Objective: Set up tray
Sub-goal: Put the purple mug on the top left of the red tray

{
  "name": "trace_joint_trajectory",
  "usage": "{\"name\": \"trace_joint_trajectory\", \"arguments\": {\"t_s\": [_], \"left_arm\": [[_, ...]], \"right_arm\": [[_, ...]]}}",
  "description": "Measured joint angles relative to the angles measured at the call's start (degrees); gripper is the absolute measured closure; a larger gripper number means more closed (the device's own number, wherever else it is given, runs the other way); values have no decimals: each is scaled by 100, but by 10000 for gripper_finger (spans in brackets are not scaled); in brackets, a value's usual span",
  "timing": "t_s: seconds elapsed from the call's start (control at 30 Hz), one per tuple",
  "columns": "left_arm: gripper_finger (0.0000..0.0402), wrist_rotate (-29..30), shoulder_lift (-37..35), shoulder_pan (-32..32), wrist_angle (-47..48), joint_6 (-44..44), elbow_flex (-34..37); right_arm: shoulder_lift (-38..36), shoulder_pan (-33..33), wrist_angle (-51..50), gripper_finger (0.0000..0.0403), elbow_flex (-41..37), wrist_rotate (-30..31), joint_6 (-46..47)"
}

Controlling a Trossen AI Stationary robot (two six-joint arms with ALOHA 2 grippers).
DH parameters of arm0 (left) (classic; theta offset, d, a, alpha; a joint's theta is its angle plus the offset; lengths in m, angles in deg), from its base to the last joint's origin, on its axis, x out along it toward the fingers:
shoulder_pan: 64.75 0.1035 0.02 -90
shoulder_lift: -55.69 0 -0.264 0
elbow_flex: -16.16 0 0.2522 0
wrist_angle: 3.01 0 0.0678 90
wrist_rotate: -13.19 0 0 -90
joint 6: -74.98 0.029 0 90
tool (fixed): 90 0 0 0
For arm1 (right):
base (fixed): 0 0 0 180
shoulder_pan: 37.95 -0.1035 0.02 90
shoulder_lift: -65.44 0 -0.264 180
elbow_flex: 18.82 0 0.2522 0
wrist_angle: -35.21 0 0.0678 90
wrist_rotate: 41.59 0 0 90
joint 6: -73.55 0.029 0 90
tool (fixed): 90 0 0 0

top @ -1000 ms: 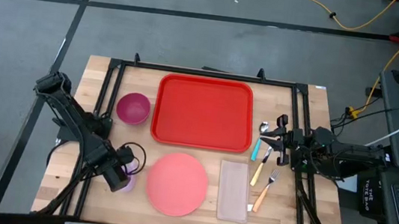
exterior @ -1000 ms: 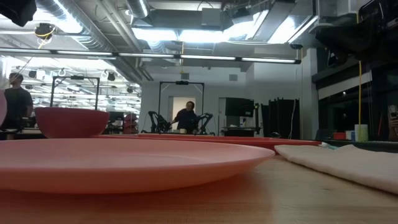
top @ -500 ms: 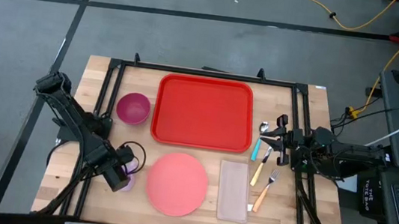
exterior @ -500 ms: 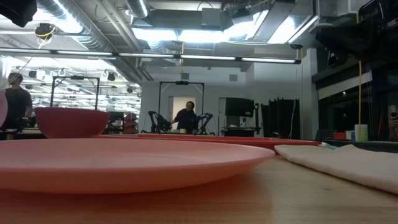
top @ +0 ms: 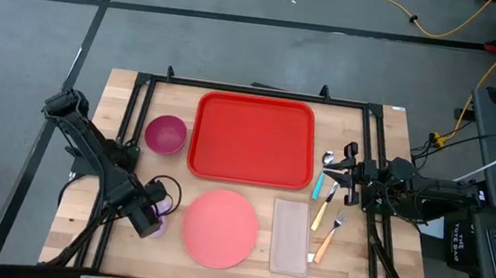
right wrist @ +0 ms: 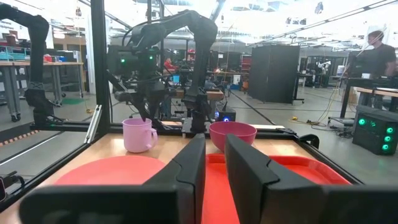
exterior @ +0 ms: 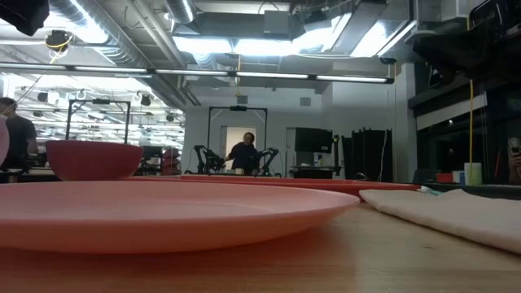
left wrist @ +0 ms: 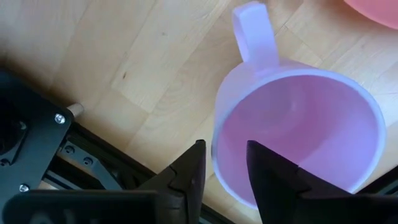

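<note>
Over the pale pink plastic mug (left wrist: 298,134) with its flat handle, the left pincer (left wrist: 225,177) is held, its two dark fingers set narrowly apart astride the mug's near rim, one outside the wall and one inside; whether the wall is actually pinched cannot be told. From above, this left pincer (top: 147,219) is seen at the near left part of the light wooden slatted surface (top: 121,106), well apart from the large bright red rectangular plastic tray (top: 253,140) and on the far side of the plate from the napkin.

Just beside the tray's right edge, the right pincer (top: 341,174) is positioned above the cutlery, its fingers nearly together and nothing gripped between them. In its own view the right pincer (right wrist: 214,165) is pointed across the tray (right wrist: 292,180) toward the mug (right wrist: 139,135) and the left arm.

The tray lies flat at the middle of the surface, toward its far edge, with nothing on it. Just left of the tray stands a small round magenta plastic bowl (top: 165,134). Near the tray's front edge lies a round salmon-pink plastic plate (top: 220,228), and beside that, on the right, a pale beige rectangular napkin (top: 290,236). Right of the tray are laid a spoon with a teal handle (top: 324,171), a utensil with a yellow handle (top: 321,210) and a fork with an orange handle (top: 329,237).
</note>
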Motion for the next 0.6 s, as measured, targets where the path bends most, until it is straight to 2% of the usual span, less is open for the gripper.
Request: {"name": "trace_joint_trajectory", "arguments": {"t_s": [0.37, 0.6], "left_arm": [[294, -46, 53, 4, -286, 412, 201], [311, -56, 51, 4, -280, 413, 201]], "right_arm": [[0, -2, 0, 336, 0, 0, 2], [0, -2, 0, 336, 0, 0, 2]]}}
